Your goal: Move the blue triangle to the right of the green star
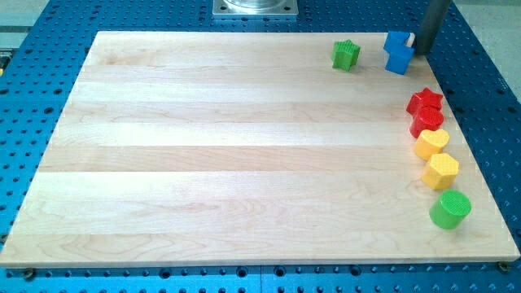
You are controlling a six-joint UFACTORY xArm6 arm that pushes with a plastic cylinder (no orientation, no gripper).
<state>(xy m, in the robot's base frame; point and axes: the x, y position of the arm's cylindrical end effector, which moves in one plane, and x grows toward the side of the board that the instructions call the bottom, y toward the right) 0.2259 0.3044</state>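
The green star [346, 54] sits near the view's top edge of the wooden board [203, 163], right of centre. Two blue blocks touch each other just right of it: an upper one [396, 42] and a lower one [399, 62]. I cannot tell which of them is the triangle. My dark rod comes down from the view's top right corner. My tip [421, 53] is right beside the blue pair, on their right side, at or very near contact.
Down the board's right edge stand a red star [424, 101], a second red block [428, 121], a yellow heart [431, 143], a yellow hexagon [440, 170] and a green cylinder [450, 209]. A grey metal base [255, 7] is at the view's top.
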